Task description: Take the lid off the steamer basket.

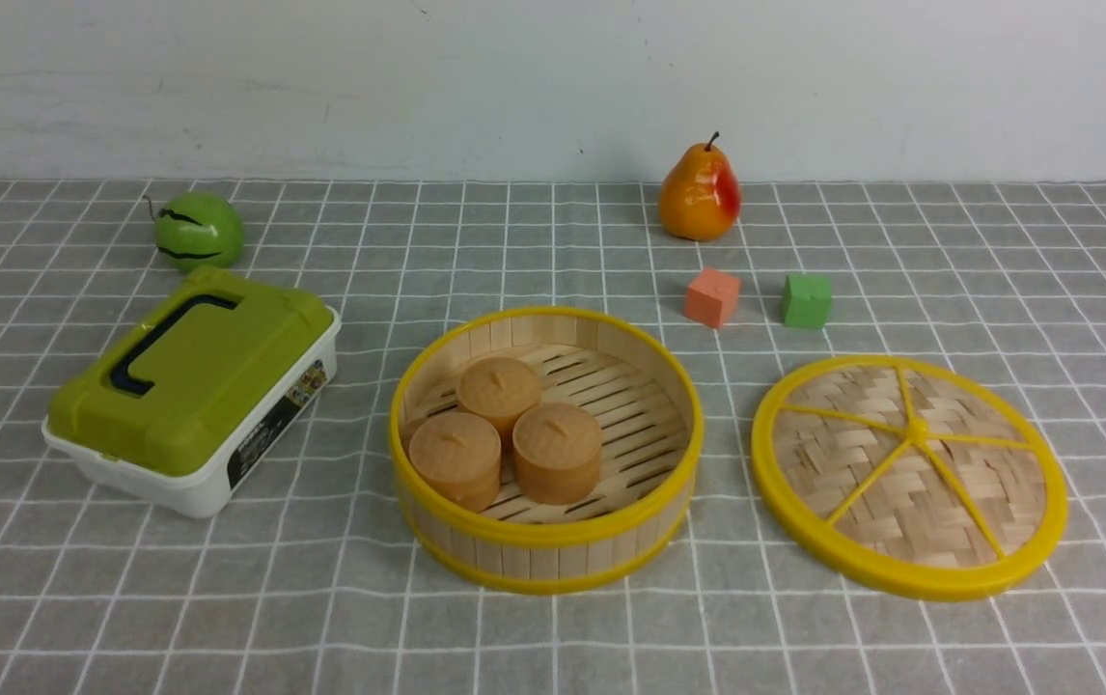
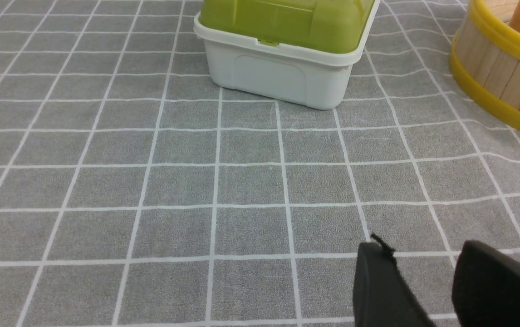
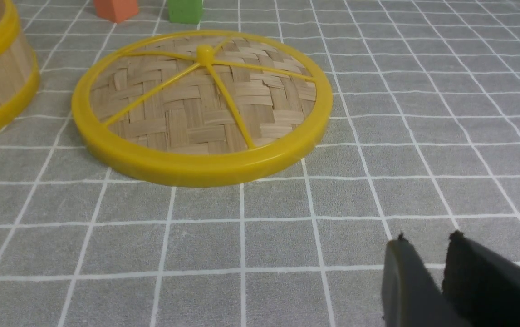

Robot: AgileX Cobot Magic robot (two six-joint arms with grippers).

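The steamer basket [image 1: 547, 550] stands uncovered in the middle of the table with three tan buns [image 1: 500, 439] inside. The lid [image 1: 910, 473] lies flat on the cloth just right of it, apart from it. It also shows in the right wrist view [image 3: 201, 109], beyond my right gripper [image 3: 428, 240], whose jaws stand slightly apart and hold nothing. My left gripper [image 2: 423, 247] is open and empty over bare cloth, with the basket wall [image 2: 500, 77] off to one side. Neither gripper shows in the front view.
A white box with an olive-green lid [image 1: 191, 386] sits left of the basket and shows ahead of the left gripper [image 2: 278, 77]. A striped green fruit [image 1: 198, 230], a pear [image 1: 700, 193], an orange cube [image 1: 712, 296] and a green cube [image 1: 806, 300] lie further back.
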